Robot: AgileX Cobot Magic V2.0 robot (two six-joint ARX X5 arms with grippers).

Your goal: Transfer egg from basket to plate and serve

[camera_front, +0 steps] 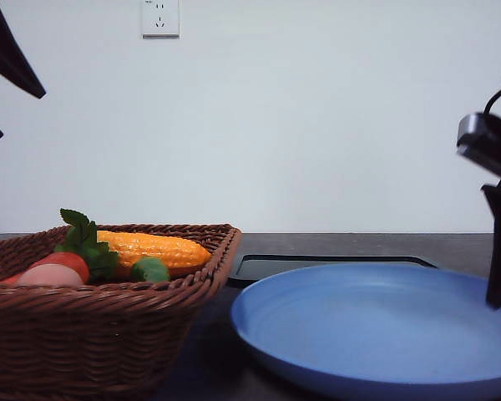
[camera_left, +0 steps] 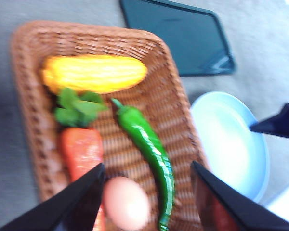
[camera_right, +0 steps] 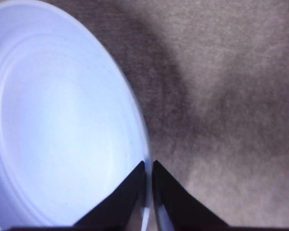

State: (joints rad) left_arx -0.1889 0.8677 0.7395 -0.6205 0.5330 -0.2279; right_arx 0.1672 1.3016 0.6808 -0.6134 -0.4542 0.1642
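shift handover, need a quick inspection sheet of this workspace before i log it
Surface: dark grey table.
Job's things: egg lies in the basket; plate bare.
Clutter: corn, carrot, green pepper in the basket; black tray behind the plate.
Hands: left hand open above the egg; right hand shut at the plate's rim.
Cables: one on the right arm.
Surroundings: white wall, socket.
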